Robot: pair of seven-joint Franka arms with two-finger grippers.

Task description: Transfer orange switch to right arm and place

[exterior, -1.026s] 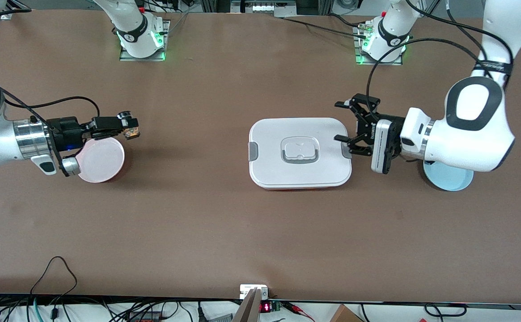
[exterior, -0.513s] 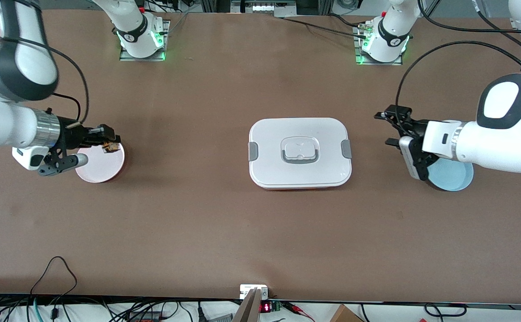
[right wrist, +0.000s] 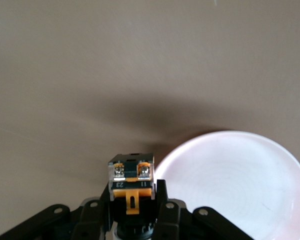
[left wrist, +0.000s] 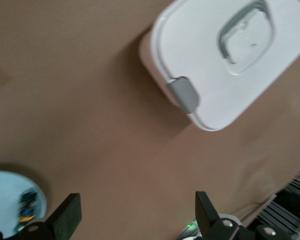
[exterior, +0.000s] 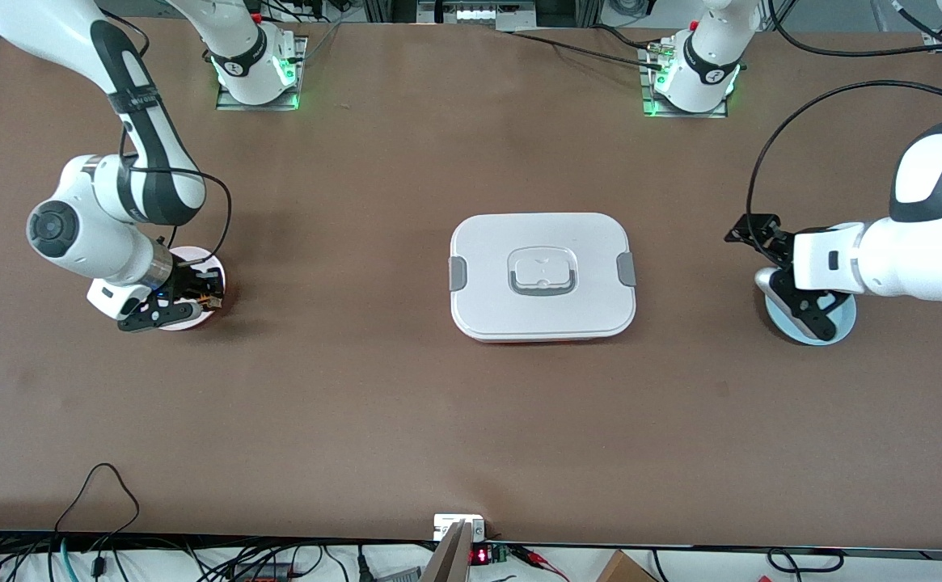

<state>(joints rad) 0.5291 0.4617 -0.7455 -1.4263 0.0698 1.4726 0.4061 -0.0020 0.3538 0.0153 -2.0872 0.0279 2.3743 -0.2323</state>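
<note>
Now, step: the orange switch is already in the right gripper, so I think the handover is done and the putting down is what is left.
Right gripper: its fingers are closed tight on the switch, and it hangs low over the pink plate, at the plate's edge, near the right arm's end of the desk.
Next move: I think the gripper needs to go a bit more over the middle of the plate, go down softly, then let go. In the right wrist view the switch looks to be over the plate's rim, so it could fall off onto the desk.
Left gripper: its fingers are wide open and hold nothing. It is over the blue plate at the left arm's end of the desk, and this arm is still drawing back.
Middle of the desk: a white box with a lid sits shut.
Hard to see: the switch is tiny in the front view, and the arm covers much of the pink plate. A small dark thing lies on the blue plate, but it is blurry. I cannot tell if the switch touches the pink plate yet.
</note>
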